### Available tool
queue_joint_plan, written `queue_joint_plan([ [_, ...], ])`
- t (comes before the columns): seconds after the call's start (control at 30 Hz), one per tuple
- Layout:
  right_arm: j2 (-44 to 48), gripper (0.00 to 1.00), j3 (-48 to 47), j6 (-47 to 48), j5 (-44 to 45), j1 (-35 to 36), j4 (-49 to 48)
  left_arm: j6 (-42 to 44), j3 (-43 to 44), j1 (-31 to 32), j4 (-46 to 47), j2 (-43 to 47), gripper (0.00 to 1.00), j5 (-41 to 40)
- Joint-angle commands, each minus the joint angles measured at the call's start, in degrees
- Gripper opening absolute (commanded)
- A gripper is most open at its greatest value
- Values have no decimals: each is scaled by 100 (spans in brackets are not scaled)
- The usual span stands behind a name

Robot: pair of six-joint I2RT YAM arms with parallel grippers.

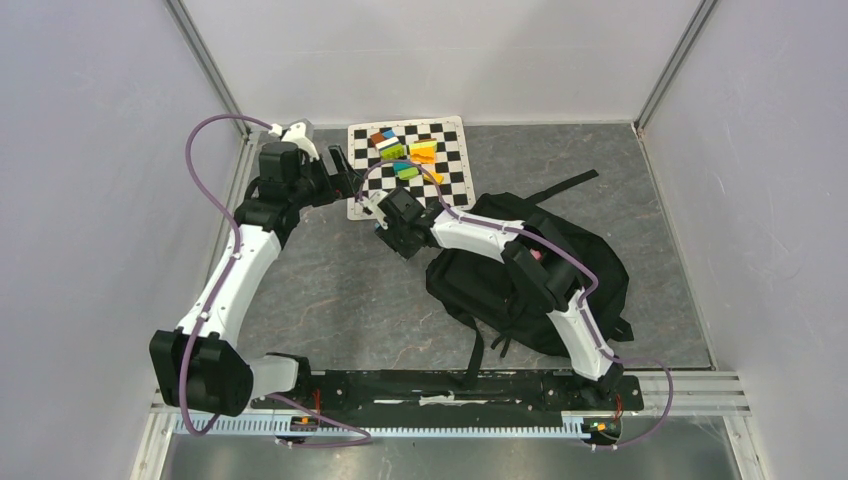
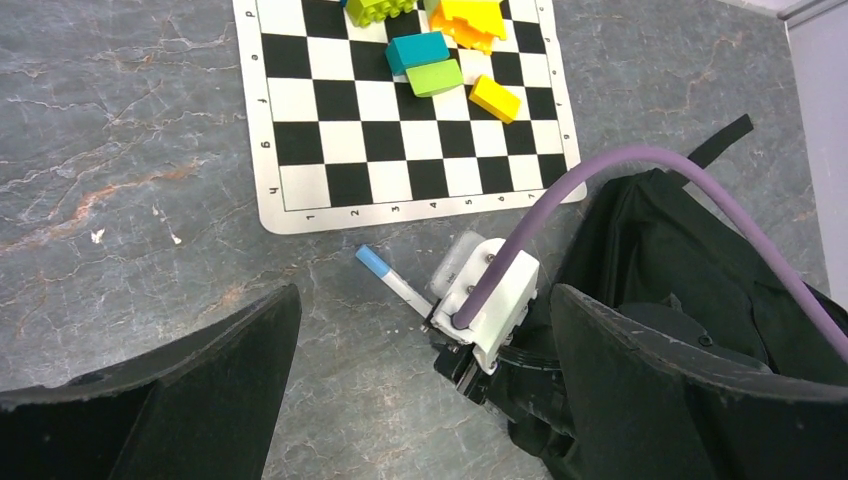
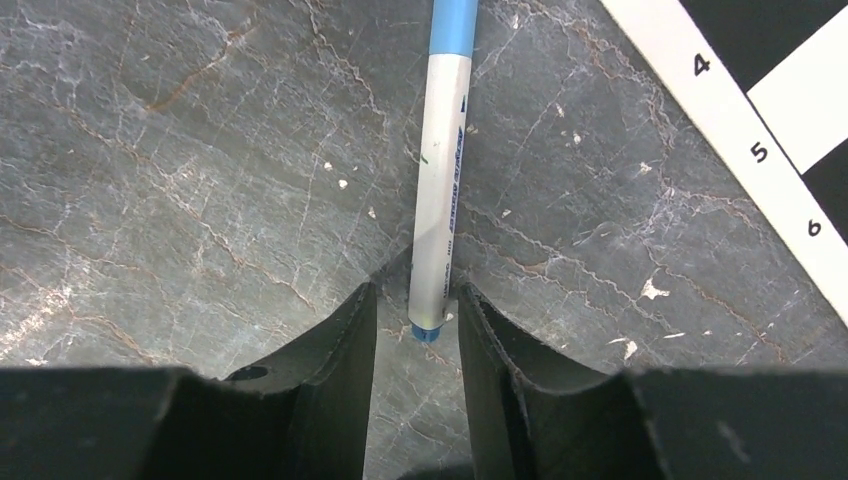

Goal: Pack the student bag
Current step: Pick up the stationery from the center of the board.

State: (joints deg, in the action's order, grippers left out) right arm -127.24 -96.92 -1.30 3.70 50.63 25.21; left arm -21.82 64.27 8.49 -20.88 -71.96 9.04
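Observation:
The student bag [image 1: 478,282], a black backpack with loose straps, lies at the right of the table; it also shows in the left wrist view [image 2: 680,250]. A white marker with a blue cap [image 3: 440,180] lies flat on the table between the bag and the mat, and also shows in the left wrist view [image 2: 393,277]. My right gripper [image 3: 415,290] is low over the table, its jaws slightly apart around the marker's rear end, with a gap on the left side. It reaches out across the bag [image 1: 385,215]. My left gripper [image 2: 425,295] is open wide and empty, high above the marker [image 1: 335,165].
A black-and-white checkered mat [image 1: 455,150] lies at the back with several coloured blocks [image 1: 405,150] on it; mat [image 2: 330,140] and blocks [image 2: 440,60] show in the left wrist view. My right arm's purple cable [image 2: 640,160] arcs over the bag. Walls enclose the table.

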Motion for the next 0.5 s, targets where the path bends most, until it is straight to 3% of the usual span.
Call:
queue_joint_plan([
  [0.0, -33, 39, -178, 86, -41, 26, 42, -147, -10, 12, 182, 52, 100, 115],
  [0.23, -49, 24, -160, 83, -37, 30, 45, -155, -20, 12, 188, 68, 100, 99],
  [0.4, 168, 0, -154, 79, -198, 26, 54, -121, -41, 3, 190, 138, 100, -3],
  [0.47, 465, 0, -90, 78, -282, 43, 48, -94, -76, 3, 214, 225, 100, -112],
])
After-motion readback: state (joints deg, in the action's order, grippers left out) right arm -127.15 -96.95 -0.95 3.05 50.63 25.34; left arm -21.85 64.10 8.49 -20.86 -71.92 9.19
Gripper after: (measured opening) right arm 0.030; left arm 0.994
